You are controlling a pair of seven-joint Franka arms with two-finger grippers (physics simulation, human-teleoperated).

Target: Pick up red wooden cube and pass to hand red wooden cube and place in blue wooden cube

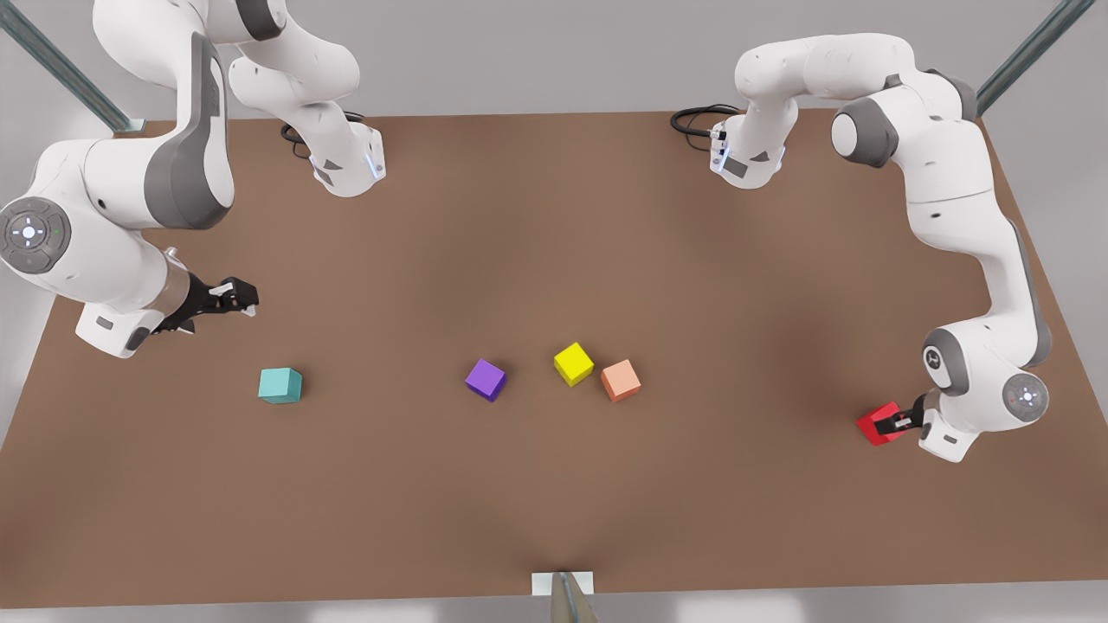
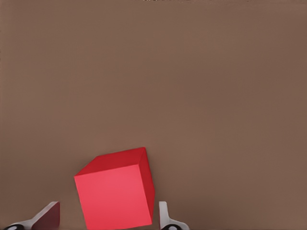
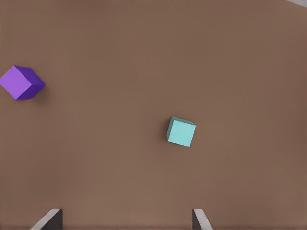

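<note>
The red wooden cube [image 1: 876, 425] rests on the brown table near the front view's right edge. My left gripper [image 1: 898, 423] is low over it, open, a finger on either side of the cube [image 2: 115, 194]; a narrow gap shows beside one finger [image 2: 48, 216]. The blue wooden cube [image 1: 280, 385], teal in colour, sits at the front view's left. The other hand, my right gripper [image 1: 235, 298], hovers open behind and to the left of it. In the right wrist view the teal cube [image 3: 181, 132] lies well ahead of the open right gripper [image 3: 125, 218].
A purple cube [image 1: 486, 379], a yellow cube [image 1: 573, 363] and a salmon-orange cube [image 1: 621, 380] lie mid-table between the arms. The purple cube [image 3: 21, 82] also appears in the right wrist view. Both arm bases stand at the table's far edge [image 1: 537, 114].
</note>
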